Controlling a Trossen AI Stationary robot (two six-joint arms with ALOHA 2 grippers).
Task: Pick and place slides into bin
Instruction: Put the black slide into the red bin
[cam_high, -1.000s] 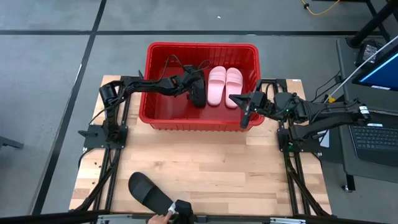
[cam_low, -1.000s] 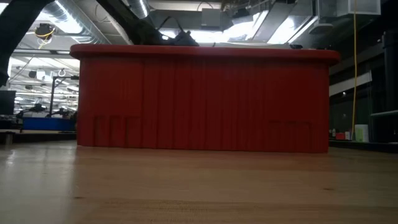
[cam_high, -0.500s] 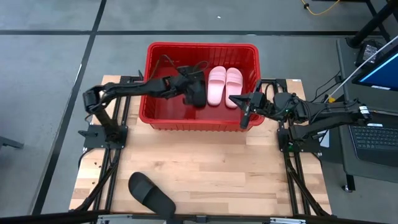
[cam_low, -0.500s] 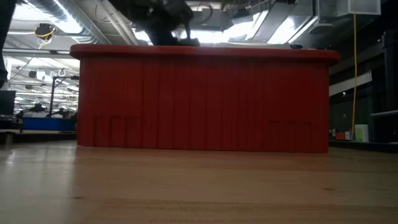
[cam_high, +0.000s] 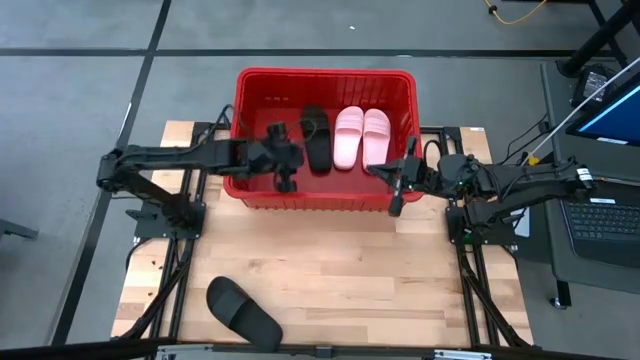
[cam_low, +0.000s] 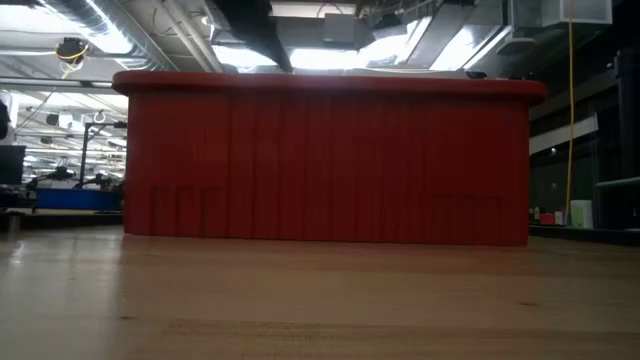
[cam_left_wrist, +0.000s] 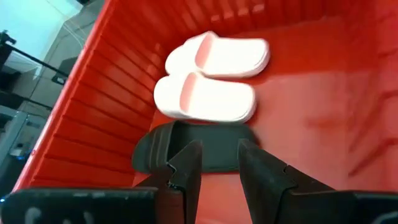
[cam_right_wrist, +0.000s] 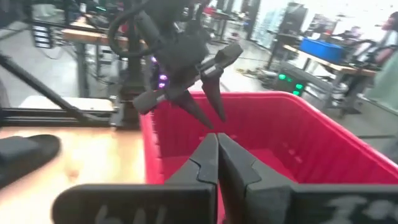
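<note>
Change from a second ago: the left gripper was reaching deep into the bin with a black slide in its grip. It is now pulling back over the near wall, fingers parted and holding nothing. That black slide is now lying on the bin floor, just beside the pink pair. A hand that was showing at the table's near edge is gone.

The right gripper is hanging over the bin's near right corner, in much the same spot as before, fingers pressed together and empty.

The second black slide is lying on the table near its front edge, well apart from the bin, unmoved.

View differences:
- High view is giving the full layout, including the slide left on the table.
- Left wrist view is showing the bin's inside close up: the pink pair side by side, the black slide touching the nearer pink one.
- Right wrist view is catching the left gripper across the bin, jaws apart.
- Low view is showing only the bin's near wall; the contents are hidden.
</note>
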